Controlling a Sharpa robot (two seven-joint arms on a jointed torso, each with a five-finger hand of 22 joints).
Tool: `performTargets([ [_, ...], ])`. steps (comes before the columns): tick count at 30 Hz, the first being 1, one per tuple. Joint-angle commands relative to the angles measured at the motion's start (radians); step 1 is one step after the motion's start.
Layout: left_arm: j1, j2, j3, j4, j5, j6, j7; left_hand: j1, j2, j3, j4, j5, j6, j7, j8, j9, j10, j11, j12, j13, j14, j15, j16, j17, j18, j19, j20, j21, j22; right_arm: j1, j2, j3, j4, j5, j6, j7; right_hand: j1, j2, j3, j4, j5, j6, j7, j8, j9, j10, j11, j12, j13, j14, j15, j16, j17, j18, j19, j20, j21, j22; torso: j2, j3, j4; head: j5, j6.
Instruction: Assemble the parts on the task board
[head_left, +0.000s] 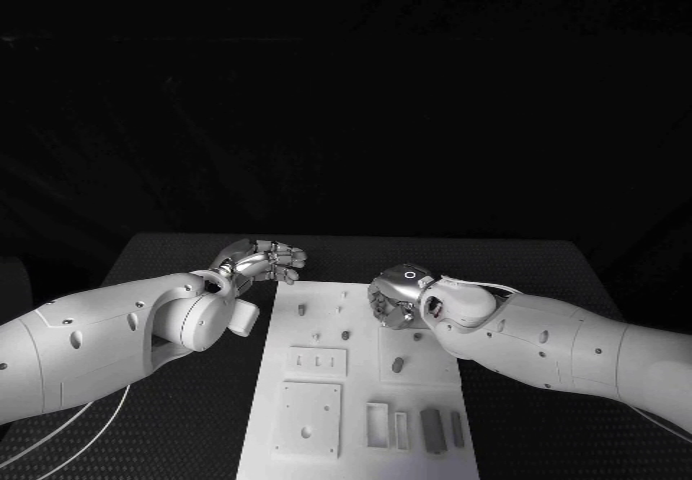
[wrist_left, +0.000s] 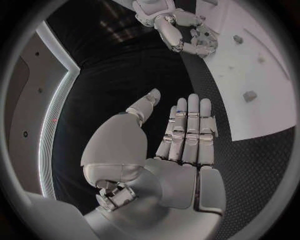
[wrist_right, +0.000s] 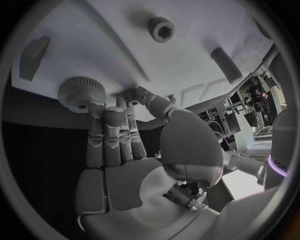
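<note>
Black table (head_left: 188, 250), white task board (head_left: 325, 330); left robot hand (head_left: 260, 262) spread, empty; right robot hand (head_left: 397, 295) fingertips touching round grey part (wrist_right: 81, 92).

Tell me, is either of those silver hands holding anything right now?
No. The left hand hangs off the task board with flat, empty fingers. The right hand reaches toward a round knurled part on the board; whether it touches cannot be told.

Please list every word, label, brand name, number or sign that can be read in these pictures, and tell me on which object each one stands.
None: no readable text stands on anything in these pictures.
Task board: only cut-outs and small parts, no lettering.
Left hand and right hand: no lettering to be seen.
Right hand in the head view: a small pale ring mark, not a letter or number that can be read.
</note>
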Motion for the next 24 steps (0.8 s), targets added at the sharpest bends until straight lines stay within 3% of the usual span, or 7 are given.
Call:
performTargets([
  [1, 0.001, 0.001, 0.001, 0.000, 0.004, 0.011, 0.006, -0.011, -0.001, 0.002, -0.003, -0.003, 0.003, -0.001, -0.005, 0.001, -0.006, 0.000, -0.006, 0.000, -0.005, 0.000, 0.000, 0.001, 0.020, -0.008, 0.000, 0.004, 0.025, -0.007, 0.002, -0.004, 0.005, -0.018, -0.014, -0.030, -0.003, 0.018, 0.023, 0.001, -0.004, 0.016, -0.004, 0.009, 0.010, 0.021, -0.003, 0.006, 0.012, -0.012, -0.015, 0.008, 0.002, 0.054, 0.006, -0.001, 0.009, 0.023, 0.000, 0.0000, -0.0004, 0.001, 0.003],
  [8, 0.002, 0.002, 0.001, 0.002, 0.004, 0.012, 0.005, -0.010, -0.002, 0.003, -0.004, -0.002, 0.003, 0.000, -0.006, 0.001, -0.006, 0.000, -0.007, 0.000, -0.005, 0.001, 0.000, 0.002, 0.020, -0.008, 0.001, 0.005, 0.025, -0.006, -0.009, -0.002, 0.017, -0.018, -0.034, -0.059, -0.013, 0.016, 0.045, -0.002, -0.004, 0.032, -0.011, 0.014, 0.018, 0.038, -0.010, 0.010, 0.024, -0.020, -0.022, 0.012, -0.002, 0.054, 0.007, -0.006, 0.026, 0.024, 0.001, -0.0014, -0.0008, 0.000, 0.009],
  [13, 0.002, 0.002, 0.001, 0.004, 0.004, 0.012, 0.005, -0.010, -0.002, 0.003, -0.005, -0.002, 0.002, 0.000, -0.007, 0.001, -0.007, 0.001, -0.008, 0.000, -0.006, 0.001, -0.001, 0.002, 0.020, -0.009, 0.001, 0.006, 0.025, 0.004, -0.006, 0.009, 0.027, -0.037, -0.072, -0.102, -0.013, 0.012, 0.055, -0.003, -0.004, 0.035, -0.012, 0.014, 0.022, 0.041, -0.012, 0.007, 0.030, -0.021, -0.024, 0.015, -0.005, 0.054, 0.011, -0.012, 0.045, 0.025, 0.001, -0.0016, -0.0011, -0.001, 0.013],
  [24, 0.002, 0.003, 0.001, 0.003, 0.004, 0.011, 0.005, -0.011, -0.003, 0.004, -0.005, -0.002, 0.002, 0.001, -0.008, 0.002, -0.007, 0.001, -0.009, 0.000, -0.006, 0.001, -0.001, 0.003, 0.020, -0.010, 0.001, 0.007, 0.025, 0.006, 0.041, 0.013, 0.009, -0.051, -0.095, -0.135, -0.013, 0.004, 0.066, -0.002, -0.004, 0.040, -0.014, 0.013, 0.026, 0.045, -0.013, 0.004, 0.037, -0.021, -0.025, 0.020, -0.008, 0.054, 0.013, -0.017, 0.066, 0.025, 0.002, -0.0012, 0.0013, 0.002, 0.023],
])
